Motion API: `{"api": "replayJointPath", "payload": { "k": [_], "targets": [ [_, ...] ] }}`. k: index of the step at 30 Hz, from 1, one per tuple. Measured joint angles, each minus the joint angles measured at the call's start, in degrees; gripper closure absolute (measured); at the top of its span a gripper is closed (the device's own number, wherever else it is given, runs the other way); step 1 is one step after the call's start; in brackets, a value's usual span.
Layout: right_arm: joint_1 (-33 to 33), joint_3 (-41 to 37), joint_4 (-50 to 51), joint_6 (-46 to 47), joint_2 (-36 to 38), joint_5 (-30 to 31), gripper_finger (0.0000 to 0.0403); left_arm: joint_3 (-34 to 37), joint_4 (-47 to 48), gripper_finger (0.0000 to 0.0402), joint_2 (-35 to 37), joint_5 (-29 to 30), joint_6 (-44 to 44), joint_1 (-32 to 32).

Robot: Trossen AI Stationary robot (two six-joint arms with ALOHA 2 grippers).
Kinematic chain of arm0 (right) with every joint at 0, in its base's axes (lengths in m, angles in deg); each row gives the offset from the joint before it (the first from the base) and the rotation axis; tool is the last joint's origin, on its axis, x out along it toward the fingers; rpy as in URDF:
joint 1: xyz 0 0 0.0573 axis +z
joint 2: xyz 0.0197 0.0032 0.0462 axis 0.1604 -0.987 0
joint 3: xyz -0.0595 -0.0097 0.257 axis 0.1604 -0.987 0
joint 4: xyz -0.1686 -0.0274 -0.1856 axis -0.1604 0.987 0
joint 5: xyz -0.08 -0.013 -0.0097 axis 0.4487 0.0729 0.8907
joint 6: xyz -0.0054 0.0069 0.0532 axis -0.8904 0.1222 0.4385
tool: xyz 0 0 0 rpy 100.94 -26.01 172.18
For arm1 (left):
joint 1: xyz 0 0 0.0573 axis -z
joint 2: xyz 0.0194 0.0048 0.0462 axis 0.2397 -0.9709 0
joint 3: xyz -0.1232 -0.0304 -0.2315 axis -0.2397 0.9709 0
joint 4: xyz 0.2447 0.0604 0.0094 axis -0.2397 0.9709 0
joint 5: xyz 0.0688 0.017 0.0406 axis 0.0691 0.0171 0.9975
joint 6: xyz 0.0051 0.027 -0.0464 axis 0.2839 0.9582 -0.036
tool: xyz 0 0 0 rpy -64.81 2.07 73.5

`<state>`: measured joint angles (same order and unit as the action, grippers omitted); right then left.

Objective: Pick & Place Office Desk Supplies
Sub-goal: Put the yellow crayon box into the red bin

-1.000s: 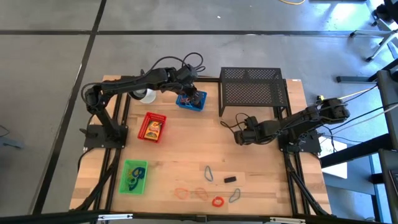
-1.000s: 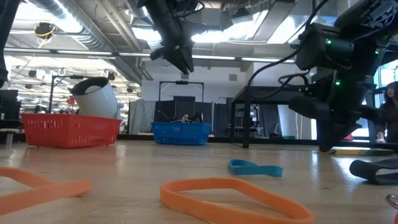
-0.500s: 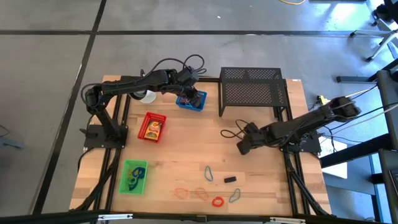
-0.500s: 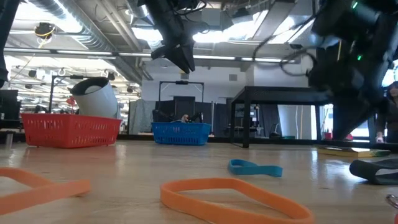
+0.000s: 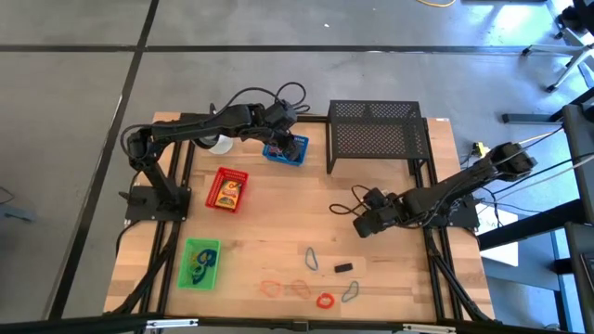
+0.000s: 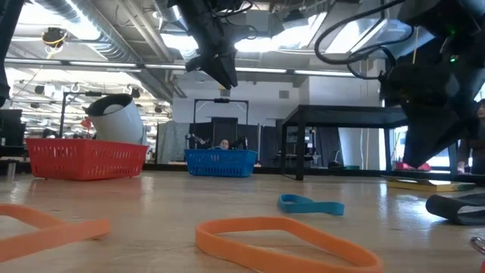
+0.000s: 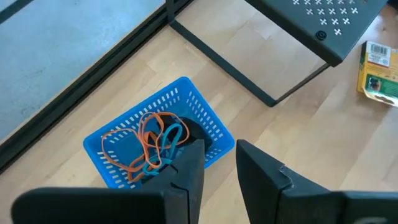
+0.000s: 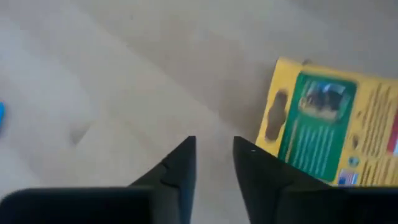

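Beside the right gripper (image 8: 214, 155), a yellow-green box (image 8: 329, 127), print unreadable.

Blue tray (image 5: 285, 150) w/ orange, blue bands, far edge. Red tray (image 5: 228, 189) holds yellow box. Green tray (image 5: 199, 263) near-left. Loose bands (image 5: 297, 289), clips (image 5: 312, 258) near edge.

The bench (image 5: 278, 232) is pale, matt wood with visible plank seams. The blue tray (image 7: 186, 112) looks like slotted moulded plastic holding rubbery band loops (image 7: 152, 140). The rack (image 5: 376, 130) at the far edge is matt black perforated metal. The yellow box (image 8: 333, 127) is printed card.
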<state>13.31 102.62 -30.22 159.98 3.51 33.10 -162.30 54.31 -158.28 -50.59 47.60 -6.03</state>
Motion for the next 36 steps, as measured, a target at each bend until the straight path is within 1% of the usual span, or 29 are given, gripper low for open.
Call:
{"api": "replayJointPath", "payload": {
  "k": [3, 6, 10, 16, 18, 21, 24, 27, 30, 33, 36],
  "targets": [
    [-0.02, 0.00, -0.57, -1.30, -2.09, 4.76, 0.0262, 0.00, 0.02, 0.0316, 0.00, -0.01, 0.50, 0.00],
    [-0.02, 0.00, -1.13, -5.61, -4.46, 8.42, 0.0245, 0.00, 0.02, 0.0316, 0.00, -0.03, 0.52, 0.00],
    [-0.02, 0.00, -0.89, -11.51, -7.55, 9.84, 0.0241, 0.00, 0.17, 0.0316, 0.00, -0.05, 0.52, 0.00],
    [-0.02, 0.01, -0.85, -15.40, -11.98, 11.18, 0.0244, 0.00, 0.20, 0.0316, 0.00, -0.06, 0.52, 0.00],
    [0.02, 0.19, -0.67, -15.65, -12.64, 11.33, 0.0253, 0.00, 0.20, 0.0316, 0.00, -0.07, 0.52, 0.00],
    [0.09, 0.62, 0.09, -15.63, -12.78, 10.63, 0.0277, 0.00, 0.24, 0.0316, 0.00, -0.07, 0.53, 0.00],
    [0.17, 2.89, 6.75, -15.71, -13.04, 9.55, 0.0312, 0.00, 0.29, 0.0316, 0.00, -0.07, 0.58, 0.00],
    [0.17, 6.57, 12.36, -15.93, -13.00, 10.33, 0.0350, 0.00, 0.33, 0.0316, 0.00, -0.07, 1.36, 0.00],
    [0.17, 8.49, 17.04, -16.75, -13.00, 10.20, 0.0388, 0.00, 0.33, 0.0316, 0.00, -0.07, 1.59, 0.00],
    [0.17, 9.09, 16.76, -16.40, -12.97, 7.96, 0.0396, 0.00, 0.38, 0.0316, 0.00, -0.07, 1.85, 0.00],
    [0.17, 9.05, 16.85, -12.10, -12.98, 5.16, 0.0395, 0.00, 0.79, 0.0316, 0.00, -0.07, 2.51, 0.00]
  ]
}}
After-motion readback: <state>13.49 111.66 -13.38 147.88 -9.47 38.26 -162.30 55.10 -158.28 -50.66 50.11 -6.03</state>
